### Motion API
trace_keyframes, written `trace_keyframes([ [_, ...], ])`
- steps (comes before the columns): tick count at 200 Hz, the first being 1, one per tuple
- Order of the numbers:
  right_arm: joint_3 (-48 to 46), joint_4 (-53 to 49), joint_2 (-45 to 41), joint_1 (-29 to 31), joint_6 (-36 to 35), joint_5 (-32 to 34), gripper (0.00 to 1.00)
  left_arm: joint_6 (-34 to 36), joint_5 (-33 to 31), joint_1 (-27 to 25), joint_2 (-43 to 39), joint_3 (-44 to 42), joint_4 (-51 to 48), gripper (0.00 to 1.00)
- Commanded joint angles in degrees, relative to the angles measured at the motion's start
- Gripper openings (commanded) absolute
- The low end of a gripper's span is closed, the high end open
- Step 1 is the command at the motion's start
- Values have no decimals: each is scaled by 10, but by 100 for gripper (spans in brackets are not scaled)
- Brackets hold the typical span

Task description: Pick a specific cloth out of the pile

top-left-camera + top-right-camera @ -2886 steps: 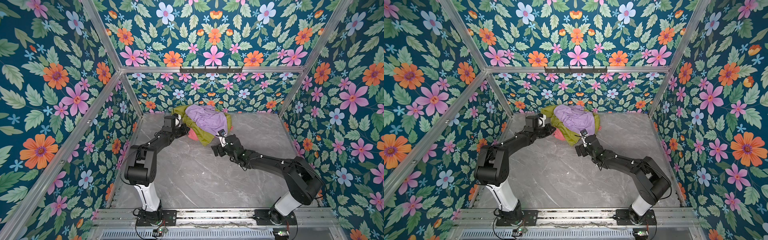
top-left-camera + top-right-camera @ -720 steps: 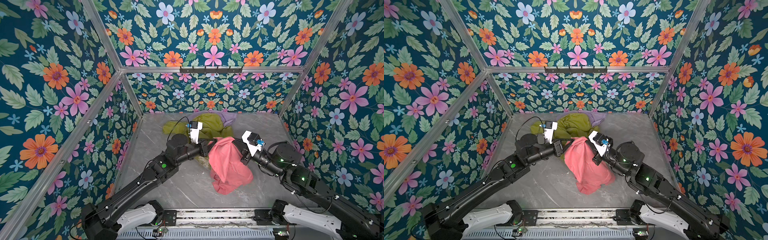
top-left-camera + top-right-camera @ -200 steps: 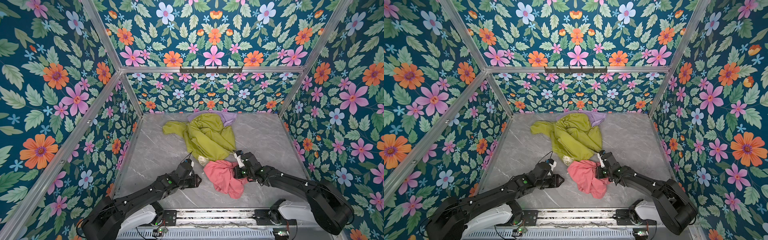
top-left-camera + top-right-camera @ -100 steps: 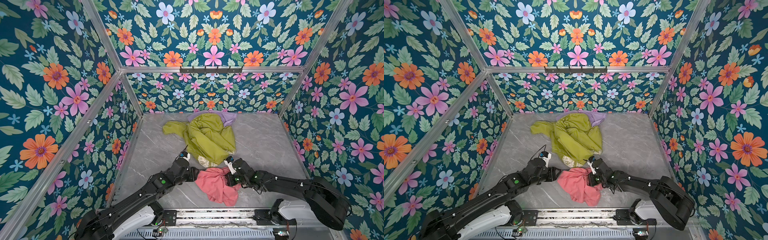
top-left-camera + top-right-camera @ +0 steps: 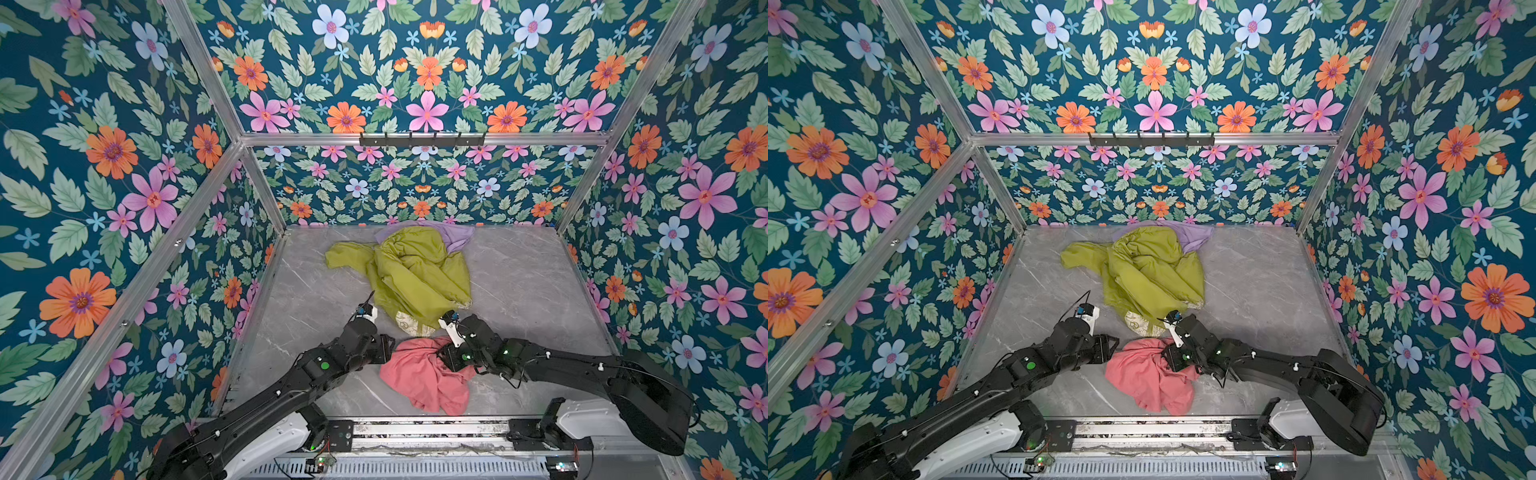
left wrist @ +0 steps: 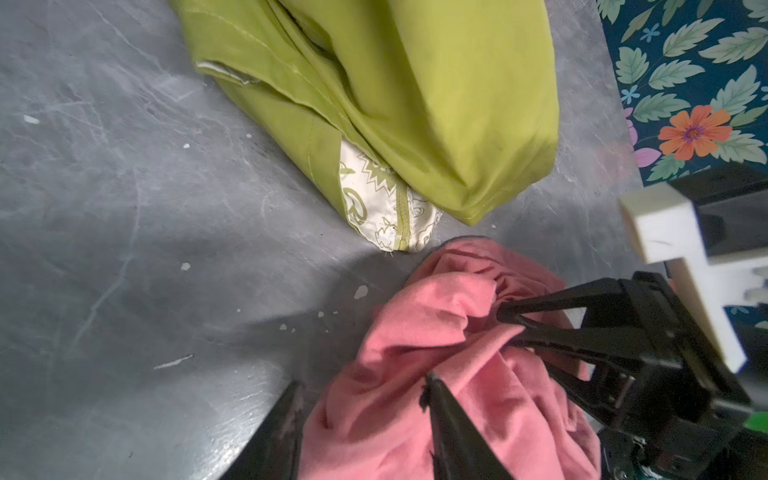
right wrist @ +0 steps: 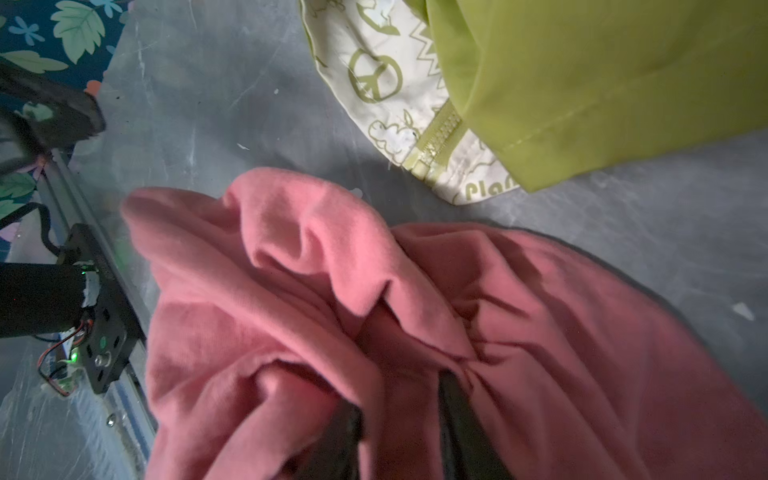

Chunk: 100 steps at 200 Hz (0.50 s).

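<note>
The salmon-pink cloth (image 5: pixel 419 378) (image 5: pixel 1150 378) lies crumpled on the grey table near the front edge, apart from the pile (image 5: pixel 415 274) (image 5: pixel 1150 270). My left gripper (image 5: pixel 388 347) (image 6: pixel 361 384) is open at its left edge, with nothing between the fingers. My right gripper (image 5: pixel 442 357) (image 7: pixel 399 390) sits low at its right edge. Its jaws stand apart with bunched cloth (image 7: pixel 291 270) between them. The left wrist view also shows the right gripper (image 6: pixel 505 324) in the fabric.
The pile is an olive-green cloth with a lilac-purple cloth (image 5: pixel 457 237) (image 5: pixel 1196 235) showing behind it at the back wall. A white printed fabric with a zip (image 6: pixel 386 212) (image 7: pixel 395 91) pokes out under its near edge. Floral walls enclose the table. A metal rail (image 5: pixel 415 432) runs along the front.
The right gripper dragged the pink cloth left and toward the front, then its jaws parted. The left gripper moved in to the cloth's left edge.
</note>
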Motion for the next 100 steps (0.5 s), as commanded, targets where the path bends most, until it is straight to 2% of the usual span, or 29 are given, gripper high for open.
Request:
trace_keyframes([
  [1, 15, -35, -31, 1, -10, 23, 39, 15, -18, 0, -1, 8, 9, 51],
  [28, 45, -93, -80, 1, -30, 46, 53, 26, -42, 0, -4, 19, 6, 51],
  [48, 69, -142, -121, -2, -51, 75, 64, 45, -95, 0, -20, 26, 7, 52],
  [64, 77, -166, -156, -14, -74, 111, 74, 72, -210, 0, -36, 25, 29, 68],
  [78, 68, -163, -189, -25, -108, 187, 82, 134, -327, 0, -41, 32, 60, 84],
  [89, 56, -152, -212, -39, -143, 267, 89, 214, -409, 1, -39, 3, 148, 84],
  [100, 32, -115, -227, -78, -195, 299, 92, 320, -491, 8, -29, -61, 293, 84],
])
